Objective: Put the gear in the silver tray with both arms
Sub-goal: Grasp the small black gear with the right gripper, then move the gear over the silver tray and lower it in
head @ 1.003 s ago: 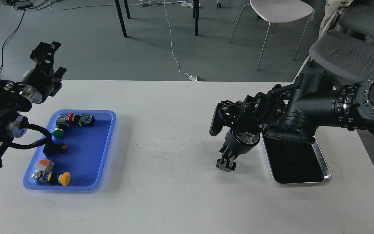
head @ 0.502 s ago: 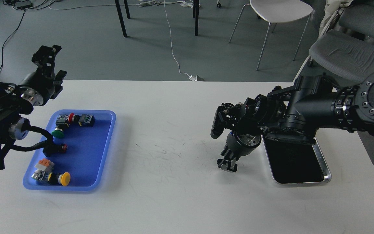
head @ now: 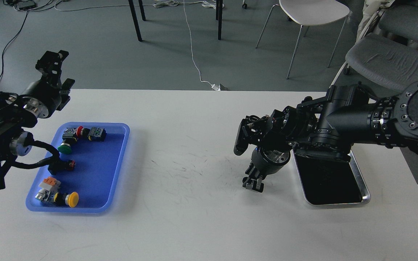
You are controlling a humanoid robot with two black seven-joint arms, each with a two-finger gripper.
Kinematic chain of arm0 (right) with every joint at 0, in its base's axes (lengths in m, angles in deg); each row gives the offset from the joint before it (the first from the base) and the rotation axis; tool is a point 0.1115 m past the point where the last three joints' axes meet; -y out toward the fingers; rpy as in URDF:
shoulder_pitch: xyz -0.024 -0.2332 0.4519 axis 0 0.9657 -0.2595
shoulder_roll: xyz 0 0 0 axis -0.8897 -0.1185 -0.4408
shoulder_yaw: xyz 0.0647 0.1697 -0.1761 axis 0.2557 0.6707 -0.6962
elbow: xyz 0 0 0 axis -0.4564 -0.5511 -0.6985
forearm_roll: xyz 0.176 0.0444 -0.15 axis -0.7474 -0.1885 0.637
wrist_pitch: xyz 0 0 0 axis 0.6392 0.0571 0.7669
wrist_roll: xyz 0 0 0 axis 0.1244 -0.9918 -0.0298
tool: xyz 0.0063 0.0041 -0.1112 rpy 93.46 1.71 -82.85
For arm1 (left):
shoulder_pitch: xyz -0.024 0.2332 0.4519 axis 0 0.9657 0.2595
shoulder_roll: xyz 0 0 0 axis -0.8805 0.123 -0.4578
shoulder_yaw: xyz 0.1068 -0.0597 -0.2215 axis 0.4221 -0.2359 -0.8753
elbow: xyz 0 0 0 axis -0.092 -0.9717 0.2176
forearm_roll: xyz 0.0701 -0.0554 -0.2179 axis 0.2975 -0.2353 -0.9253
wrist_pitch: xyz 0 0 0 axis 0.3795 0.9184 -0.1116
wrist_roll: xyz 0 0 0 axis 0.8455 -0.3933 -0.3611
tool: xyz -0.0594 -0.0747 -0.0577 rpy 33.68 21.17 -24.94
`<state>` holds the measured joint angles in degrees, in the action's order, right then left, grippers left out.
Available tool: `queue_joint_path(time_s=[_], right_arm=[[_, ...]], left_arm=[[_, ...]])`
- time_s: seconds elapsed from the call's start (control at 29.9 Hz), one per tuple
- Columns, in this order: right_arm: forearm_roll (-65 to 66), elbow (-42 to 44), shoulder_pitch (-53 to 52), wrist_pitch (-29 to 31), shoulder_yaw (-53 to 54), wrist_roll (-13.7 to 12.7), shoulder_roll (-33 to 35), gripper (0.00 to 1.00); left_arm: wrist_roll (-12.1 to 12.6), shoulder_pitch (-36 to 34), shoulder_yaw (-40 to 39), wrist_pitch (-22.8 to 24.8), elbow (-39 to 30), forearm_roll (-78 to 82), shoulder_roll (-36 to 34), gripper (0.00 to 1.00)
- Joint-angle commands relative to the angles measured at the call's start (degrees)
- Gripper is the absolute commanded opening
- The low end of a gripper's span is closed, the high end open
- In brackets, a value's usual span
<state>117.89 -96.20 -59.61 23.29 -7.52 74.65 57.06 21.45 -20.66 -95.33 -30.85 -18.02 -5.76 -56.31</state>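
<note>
A matte white table (head: 194, 217), scuffed with fine dark scratches near its middle, carries 2 trays set well apart. The silver tray (head: 365, 188) sits at the right: polished metal, rectangular with rounded corners, a raised bright rim around a dark mirror-like bottom. Its far end is hidden under the right arm (head: 350, 119), so only the near part shows, and nothing lies in that part.

The right gripper (head: 253, 184) points down at the table just left of the silver tray — it is small, dark and seen nearly end-on, so I cannot tell how its jaws stand.

At the left, the blue tray (head: 116, 170) is smooth glossy plastic with soft corners. In it lie several small push-button parts, among them a yellow-capped button (head: 73, 199), a green-capped one (head: 64, 148) and a red-capped one (head: 80, 130); a black cable from the left arm (head: 2, 127) crosses part of them.

The left gripper (head: 53, 61) is raised beyond the table's far-left edge — its black fingers blur together, and I cannot tell their gap.
</note>
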Motion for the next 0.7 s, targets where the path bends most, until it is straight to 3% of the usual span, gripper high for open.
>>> queue_joint_path(time_s=[0.0, 0.67], right_arm=[[0.0, -0.2, -0.1, 0.0, 0.0, 0.0, -0.2, 0.33], [2.0, -0.3, -1.1, 0.1, -0.3, 0.0, -0.2, 0.06]], left_arm=[[0.0, 0.1, 0.0, 0.0, 0.1, 0.0, 0.1, 0.99], [0.0, 0.4, 0.0, -0.1, 0.1, 0.0, 0.1, 0.99]])
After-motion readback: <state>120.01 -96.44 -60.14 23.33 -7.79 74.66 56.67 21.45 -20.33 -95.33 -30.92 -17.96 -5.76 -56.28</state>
